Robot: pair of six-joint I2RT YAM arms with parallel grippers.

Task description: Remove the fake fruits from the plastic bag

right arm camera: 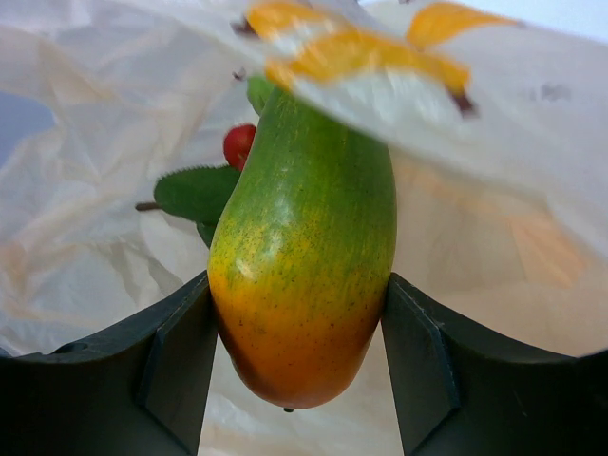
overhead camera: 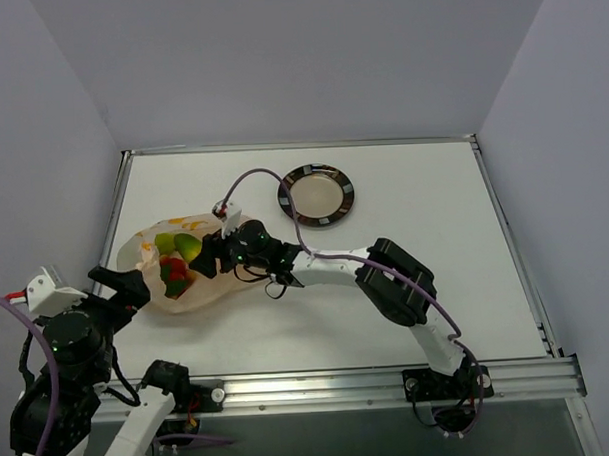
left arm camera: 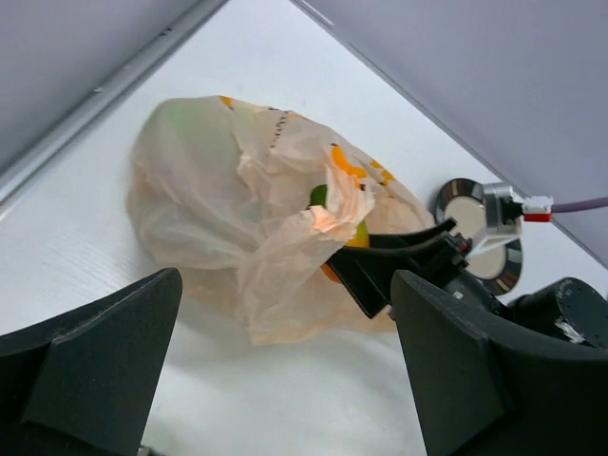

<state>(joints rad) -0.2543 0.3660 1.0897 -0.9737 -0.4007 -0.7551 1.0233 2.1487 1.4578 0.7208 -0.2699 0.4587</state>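
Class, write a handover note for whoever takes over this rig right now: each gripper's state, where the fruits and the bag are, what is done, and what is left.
Left gripper: open, holding nothing, at the near-left end of the plastic bag.
Right gripper: reached into the bag's mouth, shut on the mango.
Red berries and a green ball lie in the bag beyond the mango.
Done: mango gripped. No fruit is out of the bag yet.
Left: draw the mango out and set it down, then fetch the rest.
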